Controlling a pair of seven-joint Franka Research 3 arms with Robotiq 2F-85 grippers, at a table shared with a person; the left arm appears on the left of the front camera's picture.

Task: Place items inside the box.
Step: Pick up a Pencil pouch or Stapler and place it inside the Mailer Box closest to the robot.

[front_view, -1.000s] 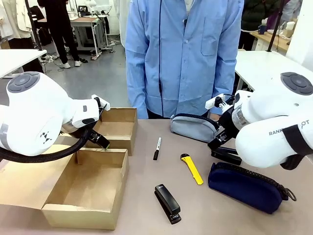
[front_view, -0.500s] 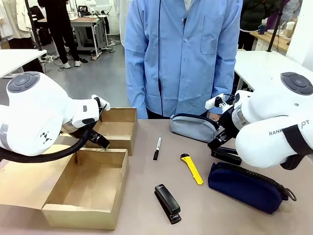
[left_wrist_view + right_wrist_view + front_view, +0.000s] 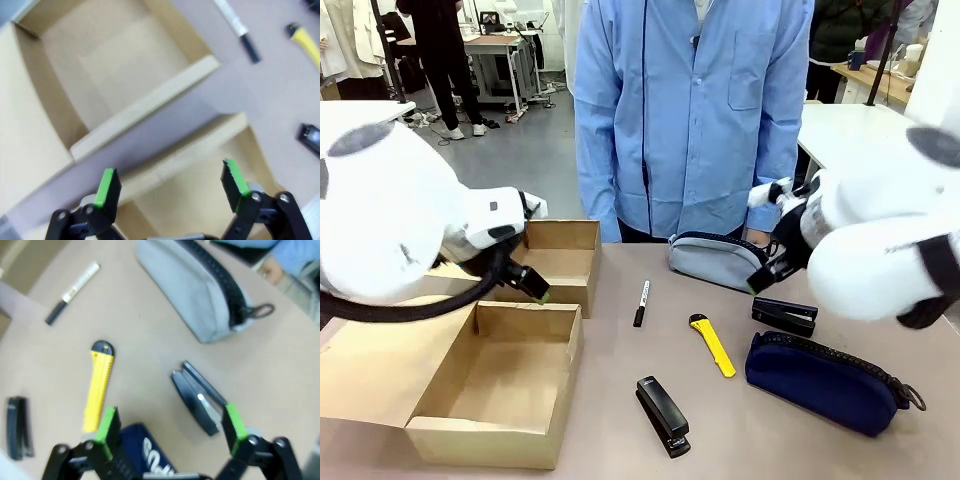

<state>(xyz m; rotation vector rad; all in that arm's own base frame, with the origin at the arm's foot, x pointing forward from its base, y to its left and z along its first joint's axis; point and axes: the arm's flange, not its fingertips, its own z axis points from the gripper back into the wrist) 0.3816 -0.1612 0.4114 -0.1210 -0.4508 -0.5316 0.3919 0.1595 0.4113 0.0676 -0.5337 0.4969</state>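
The right gripper (image 3: 170,421) stood with its jaws wide and nothing between them, hanging over the table well to the right of the box (image 3: 480,440). Just under its fingers lay one of the two black staplers (image 3: 197,402), a dark hinged piece, with a corner of the navy zip pouch (image 3: 150,452) at the near edge of the right wrist view. The left gripper (image 3: 171,180) was likewise spread and empty, poised above the box's far rim, where a second cardboard tray (image 3: 565,262) sat close behind it.

Farther out, every item lay on the table right of the box. Nearest to it were the black marker pen (image 3: 640,302) and the other black stapler (image 3: 663,415). Then came the yellow utility knife (image 3: 713,345) and the grey-blue zip pouch (image 3: 715,260). Farthest from the box were the stapler under the right gripper and the navy pouch. Both the box and the tray behind it looked bare inside. A person in a blue coat (image 3: 690,120) stood beyond the box at the table's far side.

The task seemed still short of its first pick, with nothing packed. The next move probably called for both grippers to keep rising empty and withdraw, leaving every item in place
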